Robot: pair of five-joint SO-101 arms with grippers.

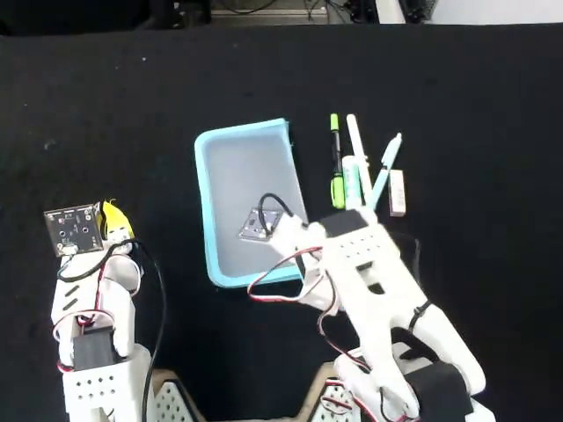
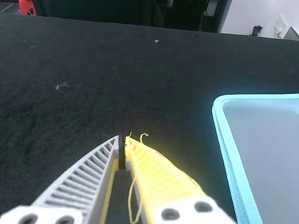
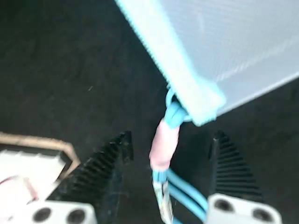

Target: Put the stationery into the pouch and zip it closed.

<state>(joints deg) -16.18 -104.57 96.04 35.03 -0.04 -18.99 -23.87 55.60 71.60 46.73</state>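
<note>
Right claw (image 3: 171, 139), spread apart, straddles the zipper pull (image 3: 163, 145) at the pouch (image 3: 233, 42) corner, centre frame; with pens (image 1: 356, 163) unpacked, clamping and unzipping looks next.

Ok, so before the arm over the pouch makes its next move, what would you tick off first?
1. Right gripper open: ok, its fingers stand spread apart.
2. Zip pull between those fingers: ok, it sits in the gap, not yet gripped.
3. Pouch unzipped: cannot tell.
4. Stationery inside the pouch: not ok, it lies on the table beside the pouch.
5. Left gripper steadying the pouch: not ok, it is shut, empty and apart from the pouch.
</note>
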